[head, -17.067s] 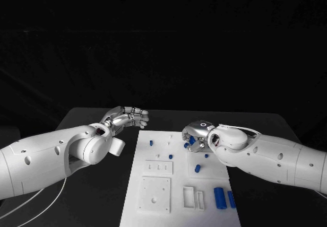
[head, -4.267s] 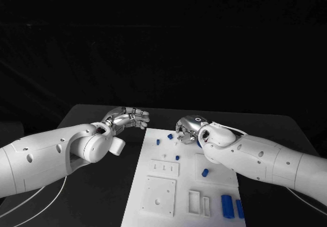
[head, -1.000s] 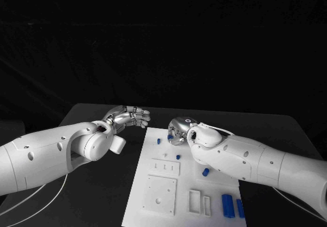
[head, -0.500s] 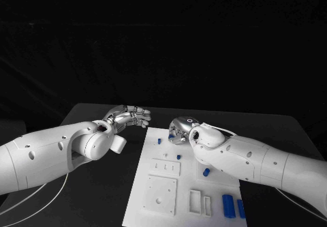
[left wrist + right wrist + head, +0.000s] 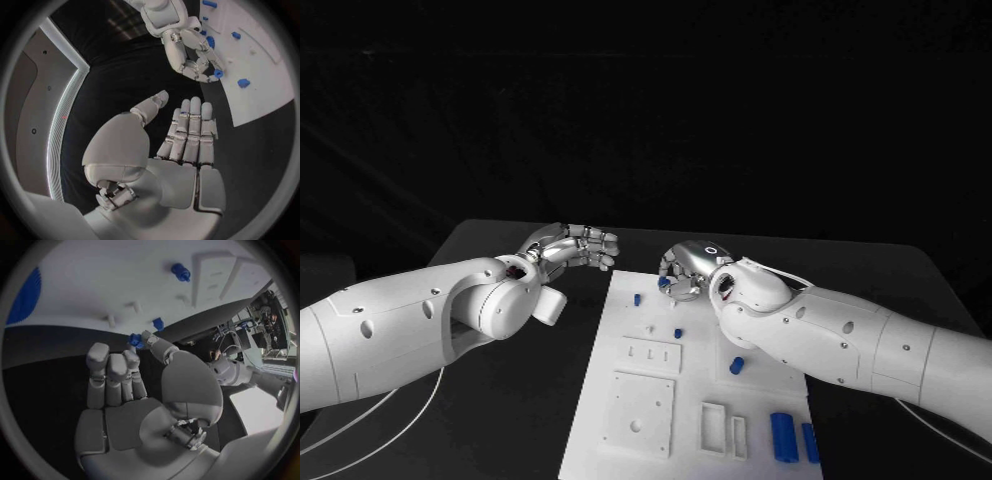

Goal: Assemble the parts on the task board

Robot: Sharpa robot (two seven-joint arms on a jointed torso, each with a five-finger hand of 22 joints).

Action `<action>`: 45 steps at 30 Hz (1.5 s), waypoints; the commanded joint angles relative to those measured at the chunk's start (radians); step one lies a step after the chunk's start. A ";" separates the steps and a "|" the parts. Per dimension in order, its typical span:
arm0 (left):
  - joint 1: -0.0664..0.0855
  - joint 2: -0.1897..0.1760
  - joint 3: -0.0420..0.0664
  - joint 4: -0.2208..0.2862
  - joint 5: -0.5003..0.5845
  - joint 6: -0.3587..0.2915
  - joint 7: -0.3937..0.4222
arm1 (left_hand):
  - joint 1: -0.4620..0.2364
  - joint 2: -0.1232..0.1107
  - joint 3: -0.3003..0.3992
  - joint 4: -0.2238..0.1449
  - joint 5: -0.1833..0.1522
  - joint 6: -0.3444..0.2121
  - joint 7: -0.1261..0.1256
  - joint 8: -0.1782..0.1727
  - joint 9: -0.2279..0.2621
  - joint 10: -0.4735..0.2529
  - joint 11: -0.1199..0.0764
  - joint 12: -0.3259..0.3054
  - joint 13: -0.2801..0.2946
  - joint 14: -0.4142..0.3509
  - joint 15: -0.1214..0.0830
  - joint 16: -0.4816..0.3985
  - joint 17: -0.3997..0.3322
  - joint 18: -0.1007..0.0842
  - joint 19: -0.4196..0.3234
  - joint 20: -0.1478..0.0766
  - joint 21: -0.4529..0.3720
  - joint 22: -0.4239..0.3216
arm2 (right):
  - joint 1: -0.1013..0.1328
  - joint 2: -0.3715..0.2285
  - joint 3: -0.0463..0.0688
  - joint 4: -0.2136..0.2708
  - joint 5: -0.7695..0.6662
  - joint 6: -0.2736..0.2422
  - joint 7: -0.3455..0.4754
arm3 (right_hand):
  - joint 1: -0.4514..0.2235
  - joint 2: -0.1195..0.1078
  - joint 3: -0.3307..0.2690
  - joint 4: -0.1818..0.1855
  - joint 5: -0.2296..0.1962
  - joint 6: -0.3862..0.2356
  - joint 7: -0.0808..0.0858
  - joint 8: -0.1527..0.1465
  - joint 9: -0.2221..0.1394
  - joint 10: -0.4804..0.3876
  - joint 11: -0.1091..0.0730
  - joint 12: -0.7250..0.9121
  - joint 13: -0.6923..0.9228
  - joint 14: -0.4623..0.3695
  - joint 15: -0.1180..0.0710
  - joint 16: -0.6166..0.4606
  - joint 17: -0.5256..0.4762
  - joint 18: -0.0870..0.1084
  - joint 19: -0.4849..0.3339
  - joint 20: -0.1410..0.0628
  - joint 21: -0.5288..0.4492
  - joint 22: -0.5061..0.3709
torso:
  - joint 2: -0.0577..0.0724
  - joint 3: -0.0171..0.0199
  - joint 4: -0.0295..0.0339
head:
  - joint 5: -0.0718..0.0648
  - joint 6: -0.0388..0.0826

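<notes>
The white task board (image 5: pixel 698 378) lies lengthwise in the middle of the table. My right hand (image 5: pixel 687 268) hovers over its far end and pinches a small blue part (image 5: pixel 135 340) between thumb and a finger; the same part (image 5: pixel 217 73) shows in the left wrist view. Another small blue part (image 5: pixel 638 298) stands just left of that hand, one more (image 5: pixel 678 333) farther down the board, and a third (image 5: pixel 737 366) lies mid-board. My left hand (image 5: pixel 574 246) floats left of the board's far corner, fingers slightly curled and close together, holding nothing.
Two longer blue parts (image 5: pixel 783 437) (image 5: pixel 809 442) lie side by side at the board's near right corner. Raised white blocks (image 5: pixel 635 414) and slotted frames (image 5: pixel 724 428) occupy the near half of the board. Black table (image 5: pixel 516 400) surrounds it.
My right hand has drifted slightly right and away over the board's far end, wrist turning a little, still pinching the blue part. The left hand has stayed put.
</notes>
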 commanded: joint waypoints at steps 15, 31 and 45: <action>0.001 -0.011 0.001 0.007 -0.004 0.012 0.008 | -0.008 -0.005 0.005 0.002 -0.003 -0.008 0.025 -0.007 -0.001 -0.009 0.001 -0.005 0.002 -0.008 0.002 0.007 -0.002 0.017 -0.005 -0.001 0.004 0.020 | 0.002 -0.103 0.019 0.054 0.000 0.079 0.044 | -0.008 -0.005 0.009 0.001 0.003 0.043 0.022 0.003 0.013 0.007 0.000 0.003 -0.001 -0.001 -0.007 -0.001 0.002 0.059 0.001 0.006 0.005 0.015 | -0.003 0.0048 -0.0094 | 0.004 0.009; 0.001 -0.016 0.001 0.011 -0.004 0.013 0.008 | -0.008 -0.005 0.005 0.002 -0.003 -0.009 0.025 -0.007 -0.001 -0.009 0.001 -0.006 0.002 -0.008 0.002 0.008 -0.002 0.017 -0.005 -0.001 0.004 0.019 | 0.002 -0.094 0.019 0.024 -0.022 0.129 0.017 | -0.010 -0.007 0.017 0.003 0.003 0.041 0.022 0.001 0.013 0.006 0.000 0.002 -0.002 -0.001 -0.006 -0.003 0.003 0.059 0.000 0.006 0.005 0.015 | -0.002 0.0007 -0.0049 | 0.000 0.006; 0.003 -0.014 0.001 0.011 -0.004 0.013 0.007 | -0.008 -0.005 0.005 0.002 -0.003 -0.009 0.025 -0.007 -0.001 -0.009 0.001 -0.006 0.002 -0.008 0.002 0.008 -0.002 0.017 -0.005 -0.001 0.005 0.019 | 0.002 -0.046 0.011 -0.017 -0.033 0.132 -0.017 | -0.010 -0.006 0.022 0.004 0.003 0.041 0.023 0.001 0.013 0.006 0.000 0.002 -0.003 -0.001 -0.006 -0.004 0.003 0.059 0.000 0.006 0.004 0.014 | -0.001 0.0021 -0.0063 | 0.007 -0.001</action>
